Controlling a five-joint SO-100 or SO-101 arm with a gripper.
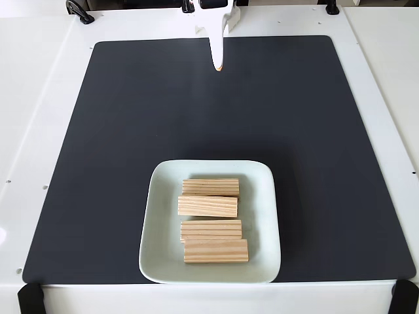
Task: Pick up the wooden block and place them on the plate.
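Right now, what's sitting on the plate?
Four wooden blocks lie flat on the plate, lined up front to back. They cover the middle of the plate, so anything marked there is hidden.

Fixed view. A white tabletop [39,98] carries a large black mat [131,131] with rounded corners, spreading below and to either side of the gripper [218,65]. Black clamps sit at the tabletop's near corners [29,297] [404,297], far from the gripper; dark fittings [78,12] [332,8] flank it along the upper edge.
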